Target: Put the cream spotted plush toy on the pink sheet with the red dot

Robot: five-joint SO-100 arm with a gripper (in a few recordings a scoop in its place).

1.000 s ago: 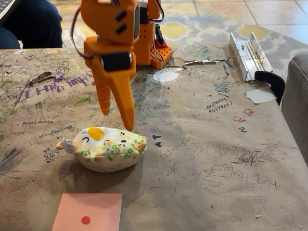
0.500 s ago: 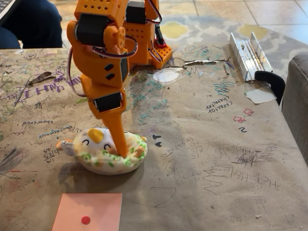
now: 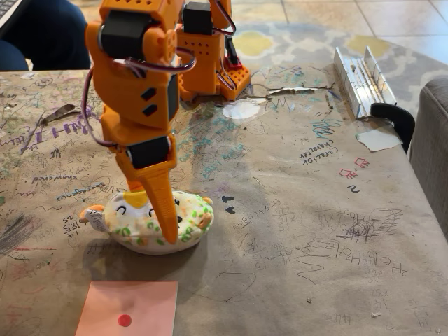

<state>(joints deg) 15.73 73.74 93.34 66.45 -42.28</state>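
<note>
Fixed view: the cream spotted plush toy (image 3: 150, 222) lay on its side on the table (image 3: 308, 210), which was covered in brown paper full of scribbles and handwriting. Its yellow beak patch and closed black eyes faced up and to the left, with an orange foot sticking out at its left end. The orange gripper (image 3: 162, 225) stood nearly upright over the toy. One long pointed finger (image 3: 162, 206) crossed the toy's front and pressed into its spotted body; the other finger was hidden behind the toy's top, so whether the fingers had clamped the plush could not be told. The toy rested on the paper, not lifted.

Toward the camera from the toy, apart from it, lay the pink sheet with the red dot (image 3: 129, 308), flat at the picture's lower edge and bare of anything.

Behind the toy stood the arm's orange base (image 3: 210, 66). Far to the toy's right, at the table's far corner, lay a metal rail (image 3: 360, 78) and a black clamp (image 3: 395, 119).
</note>
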